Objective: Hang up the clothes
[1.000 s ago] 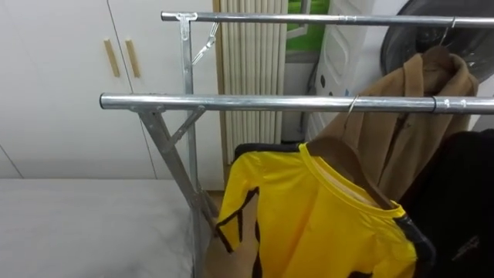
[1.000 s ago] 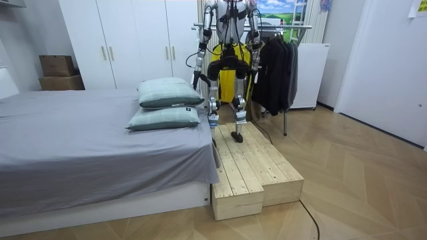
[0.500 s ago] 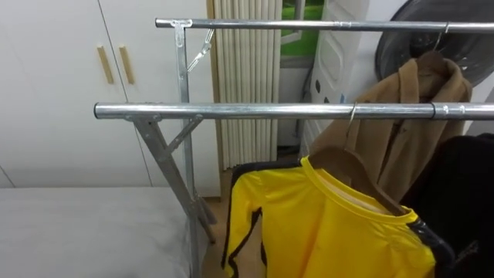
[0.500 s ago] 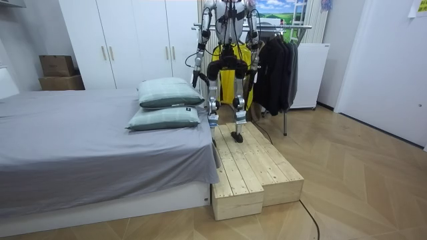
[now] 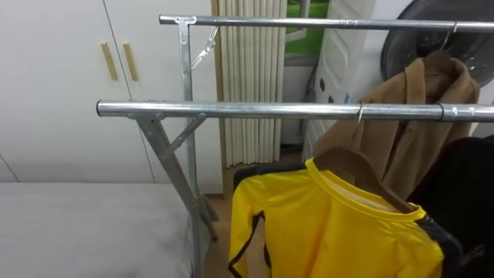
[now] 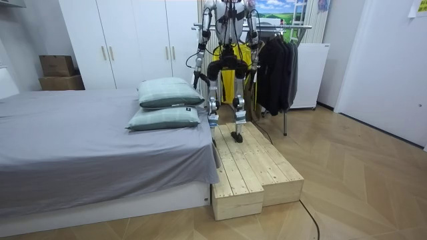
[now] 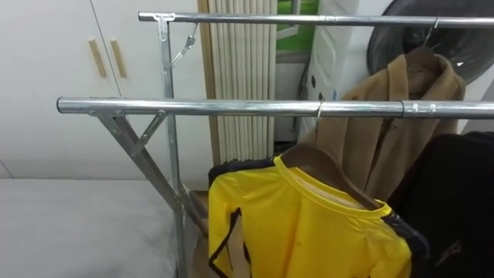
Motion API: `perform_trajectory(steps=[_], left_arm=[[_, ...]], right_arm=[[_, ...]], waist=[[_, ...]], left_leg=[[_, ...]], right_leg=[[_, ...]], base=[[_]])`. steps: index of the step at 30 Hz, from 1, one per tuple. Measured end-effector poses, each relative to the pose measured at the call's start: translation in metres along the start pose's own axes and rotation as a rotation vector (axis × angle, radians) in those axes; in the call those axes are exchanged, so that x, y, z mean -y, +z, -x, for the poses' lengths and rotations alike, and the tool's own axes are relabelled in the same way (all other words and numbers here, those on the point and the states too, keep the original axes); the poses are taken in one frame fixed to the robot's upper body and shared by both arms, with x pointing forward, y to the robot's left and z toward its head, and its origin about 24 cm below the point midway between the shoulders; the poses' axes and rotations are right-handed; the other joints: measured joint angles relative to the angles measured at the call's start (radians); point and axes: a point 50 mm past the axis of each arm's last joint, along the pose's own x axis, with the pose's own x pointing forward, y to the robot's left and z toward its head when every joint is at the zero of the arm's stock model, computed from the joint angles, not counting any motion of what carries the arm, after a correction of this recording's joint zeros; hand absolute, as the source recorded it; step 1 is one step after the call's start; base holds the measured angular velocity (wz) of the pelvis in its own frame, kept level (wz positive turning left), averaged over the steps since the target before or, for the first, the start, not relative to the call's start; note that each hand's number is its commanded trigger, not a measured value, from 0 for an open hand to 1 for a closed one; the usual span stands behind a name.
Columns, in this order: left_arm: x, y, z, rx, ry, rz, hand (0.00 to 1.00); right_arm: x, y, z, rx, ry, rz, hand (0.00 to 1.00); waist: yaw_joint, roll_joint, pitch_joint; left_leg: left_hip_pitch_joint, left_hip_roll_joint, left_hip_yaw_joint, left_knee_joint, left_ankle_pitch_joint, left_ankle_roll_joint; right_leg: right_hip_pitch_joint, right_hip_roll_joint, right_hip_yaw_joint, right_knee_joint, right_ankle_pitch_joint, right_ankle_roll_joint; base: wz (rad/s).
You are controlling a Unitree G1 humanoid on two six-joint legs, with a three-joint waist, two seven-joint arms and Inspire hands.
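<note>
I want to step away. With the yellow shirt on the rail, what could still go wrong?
The yellow shirt looks tilted on its wooden hanger, so it may slip off the lower end. The robot stands on a raised wooden platform beside the bed; a step back could miss its edge.

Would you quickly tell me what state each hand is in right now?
Left hand: empty; whether it is open or closed cannot be told.
Right hand: empty; whether it is open or closed cannot be told.

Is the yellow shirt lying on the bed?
No, the yellow shirt hangs on a wooden hanger hooked over the front metal rail.
</note>
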Motion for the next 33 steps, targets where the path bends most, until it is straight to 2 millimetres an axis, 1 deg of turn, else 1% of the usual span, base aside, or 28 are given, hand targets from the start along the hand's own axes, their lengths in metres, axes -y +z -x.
perform_trajectory(steps=[1, 2, 3, 5, 7, 8, 9, 10, 11, 12, 13, 14, 15, 16, 17, 18, 19, 20, 22, 23, 24, 25, 26, 27, 28, 30, 33], left_arm=[[0.000, 0.000, 0.000, 0.004, -0.002, 0.007, 0.00], [0.001, -0.001, 0.000, 0.005, -0.004, 0.012, 0.00], [0.001, -0.001, 0.000, 0.011, -0.005, 0.015, 0.00], [0.003, -0.001, 0.000, 0.017, -0.010, 0.014, 0.00], [0.007, 0.000, 0.000, 0.029, -0.034, 0.015, 0.00], [0.007, 0.001, 0.000, 0.032, -0.039, 0.015, 0.00], [0.008, 0.002, 0.000, 0.035, -0.047, -0.004, 0.00], [0.009, 0.002, 0.000, 0.036, -0.059, -0.011, 0.00], [0.010, 0.002, 0.000, 0.036, -0.063, -0.012, 0.00], [0.010, 0.004, 0.000, 0.039, -0.069, -0.011, 0.00], [0.010, 0.006, 0.000, 0.044, -0.074, -0.011, 0.00], [0.010, 0.006, 0.000, 0.046, -0.080, -0.011, 0.00], [0.010, 0.008, 0.000, 0.050, -0.090, -0.008, 0.00], [0.010, 0.011, 0.000, 0.054, -0.104, 0.005, 0.00], [0.010, 0.009, 0.000, 0.048, -0.107, 0.008, 0.00], [0.009, 0.008, 0.000, 0.042, -0.107, 0.007, 0.00], [0.009, 0.009, 0.000, 0.044, -0.107, 0.006, 0.00], [0.009, 0.009, 0.000, 0.044, -0.108, 0.006, 0.00], [0.009, 0.011, 0.000, 0.050, -0.107, 0.006, 0.00], [0.009, 0.012, 0.000, 0.052, -0.107, 0.007, 0.00], [0.009, 0.011, 0.000, 0.048, -0.107, 0.007, 0.00], [0.009, 0.010, 0.000, 0.044, -0.106, 0.008, 0.00], [0.009, 0.009, 0.000, 0.044, -0.105, 0.008, 0.00], [0.009, 0.007, 0.000, 0.037, -0.105, 0.007, 0.00], [0.009, 0.001, 0.000, 0.023, -0.104, 0.010, 0.00], [0.010, 0.000, 0.000, 0.020, -0.104, 0.018, 0.00], [0.008, -0.002, 0.000, 0.015, -0.098, 0.039, 0.00]], right_arm=[[-0.001, 0.001, 0.000, 0.001, 0.003, 0.009, 0.00], [-0.001, 0.002, 0.000, 0.001, 0.004, 0.016, 0.00], [-0.002, 0.004, -0.001, 0.003, 0.005, 0.039, 0.00], [-0.003, 0.008, -0.001, 0.008, 0.006, 0.070, 0.00], [-0.005, 0.015, -0.002, 0.021, 0.006, 0.152, 0.00], [-0.006, 0.018, -0.002, 0.024, 0.007, 0.177, 0.00], [-0.007, 0.024, -0.002, 0.034, 0.008, 0.223, 0.00], [-0.008, 0.030, -0.002, 0.048, 0.008, 0.258, 0.00], [-0.009, 0.032, -0.003, 0.052, 0.009, 0.277, 0.00], [-0.010, 0.034, -0.003, 0.055, 0.009, 0.284, 0.00], [-0.009, 0.033, -0.003, 0.051, 0.008, 0.286, 0.00], [-0.009, 0.033, -0.003, 0.048, 0.008, 0.289, 0.00], [-0.007, 0.032, -0.002, 0.037, 0.002, 0.297, 0.00], [-0.005, 0.031, -0.002, 0.024, -0.004, 0.303, 0.00], [-0.005, 0.030, -0.002, 0.020, -0.005, 0.303, 0.00], [-0.006, 0.029, -0.002, 0.017, -0.005, 0.304, 0.00], [-0.005, 0.029, -0.002, 0.015, -0.005, 0.303, 0.00], [-0.005, 0.029, -0.002, 0.013, -0.005, 0.301, 0.00], [-0.003, 0.025, -0.002, 0.003, -0.003, 0.277, 0.00], [-0.003, 0.024, -0.002, -0.002, -0.003, 0.271, 0.00], [-0.003, 0.024, -0.002, -0.007, -0.003, 0.261, 0.00], [-0.003, 0.023, -0.002, -0.011, -0.003, 0.252, 0.00], [-0.003, 0.022, -0.002, -0.016, -0.003, 0.247, 0.00], [-0.003, 0.020, -0.002, -0.024, -0.004, 0.235, 0.00], [-0.003, 0.020, -0.002, -0.022, -0.001, 0.224, 0.00], [-0.003, 0.017, -0.002, -0.030, 0.000, 0.201, 0.00], [-0.002, 0.014, -0.002, -0.047, -0.009, 0.174, 0.00]], waist=[[0.000, -0.002, 0.0021], [0.000, -0.002, 0.0023], [0.000, 0.002, 0.0015], [0.001, 0.004, 0.0028], [0.000, 0.013, 0.0070], [0.001, 0.014, 0.0065], [0.003, 0.020, 0.0085], [0.011, 0.015, 0.0106], [0.016, 0.015, 0.0107], [0.022, 0.014, 0.0114], [0.023, 0.011, 0.0106], [0.024, 0.007, 0.0114], [0.025, 0.001, 0.0138], [0.026, -0.001, 0.0145], [0.024, -0.002, 0.0150], [0.023, -0.004, 0.0175], [0.022, -0.005, 0.0182], [0.022, -0.005, 0.0185], [0.021, -0.011, 0.0196], [0.022, -0.013, 0.0185], [0.025, -0.016, 0.0176], [0.025, -0.019, 0.0175], [0.025, -0.021, 0.0180], [0.029, -0.025, 0.0169], [0.029, -0.027, 0.0159], [0.035, -0.029, 0.0159], [0.051, -0.030, 0.0139]], left_leg=[[-0.008, 0.002, -0.010, 0.005, -0.001, -0.001], [-0.015, 0.003, -0.016, 0.008, -0.001, -0.002], [-0.032, 0.003, -0.029, 0.025, 0.000, -0.003], [-0.058, 0.004, -0.033, 0.053, 0.000, -0.003], [-0.093, 0.006, -0.040, 0.075, 0.005, -0.011], [-0.102, 0.006, -0.039, 0.075, 0.008, -0.014], [-0.115, 0.008, -0.039, 0.076, 0.015, -0.018], [-0.127, 0.009, -0.039, 0.079, 0.026, -0.020], [-0.136, 0.009, -0.037, 0.080, 0.032, -0.022], [-0.153, 0.011, -0.008, 0.086, 0.043, -0.023], [-0.169, 0.020, 0.045, 0.095, 0.056, -0.024], [-0.175, 0.023, 0.077, 0.099, 0.064, -0.023], [-0.186, 0.033, 0.148, 0.135, 0.064, -0.014], [-0.188, 0.049, 0.219, 0.190, 0.048, 0.013], [-0.186, 0.058, 0.251, 0.212, 0.038, 0.024], [-0.182, 0.070, 0.294, 0.235, 0.027, 0.031], [-0.182, 0.074, 0.305, 0.245, 0.016, 0.031], [-0.181, 0.074, 0.305, 0.247, 0.010, 0.037], [-0.159, 0.074, 0.314, 0.250, -0.014, 0.037], [-0.152, 0.074, 0.321, 0.249, -0.019, 0.033], [-0.140, 0.074, 0.331, 0.248, -0.028, 0.022], [-0.132, 0.069, 0.334, 0.237, -0.032, 0.016], [-0.127, 0.063, 0.334, 0.224, -0.032, 0.015], [-0.119, 0.054, 0.332, 0.197, -0.032, 0.015], [-0.115, 0.049, 0.329, 0.185, -0.032, 0.016], [-0.111, 0.041, 0.322, 0.177, -0.031, 0.016], [-0.110, 0.036, 0.319, 0.182, -0.031, 0.015]], right_leg=[[-0.001, 0.000, -0.013, -0.001, -0.005, -0.004], [-0.002, -0.001, -0.021, -0.001, -0.008, -0.007], [-0.004, -0.004, -0.040, 0.001, -0.015, -0.011], [-0.007, -0.009, -0.068, 0.002, -0.020, -0.015], [-0.010, -0.016, -0.125, 0.003, -0.026, -0.023], [-0.013, -0.018, -0.139, 0.003, -0.029, -0.026], [-0.015, -0.021, -0.164, 0.003, -0.033, -0.031], [-0.017, -0.024, -0.189, 0.004, -0.037, -0.036], [-0.020, -0.027, -0.203, 0.006, -0.042, -0.039], [-0.021, -0.039, -0.240, 0.007, -0.048, -0.044], [-0.019, -0.047, -0.287, 0.009, -0.056, -0.050], [-0.019, -0.053, -0.309, 0.012, -0.061, -0.053], [-0.016, -0.067, -0.354, 0.019, -0.072, -0.059], [-0.006, -0.073, -0.397, 0.019, -0.077, -0.061], [-0.001, -0.073, -0.421, 0.017, -0.080, -0.062], [0.006, -0.074, -0.462, 0.019, -0.087, -0.066], [0.012, -0.074, -0.506, 0.019, -0.095, -0.069], [0.017, -0.075, -0.529, 0.018, -0.098, -0.069], [0.035, -0.076, -0.600, 0.019, -0.115, -0.065], [0.038, -0.076, -0.616, 0.020, -0.118, -0.065], [0.039, -0.076, -0.643, 0.021, -0.121, -0.065], [0.039, -0.076, -0.662, 0.021, -0.122, -0.065], [0.039, -0.076, -0.669, 0.020, -0.122, -0.065], [0.040, -0.080, -0.684, 0.021, -0.122, -0.065], [0.045, -0.084, -0.703, 0.020, -0.122, -0.065], [0.051, -0.091, -0.729, 0.022, -0.124, -0.062], [0.055, -0.105, -0.756, 0.037, -0.125, -0.059]], base=[[0.31], [0.38], [0.45], [0.50], [0.62], [0.66], [0.62], [0.61], [0.69], [0.92], [1.03], [1.13], [1.12], [1.12], [1.14], [1.13], [1.11], [1.10], [1.05], [0.87], [0.72], [0.65], [0.49], [0.37], [0.34], [0.32], [0.25]])
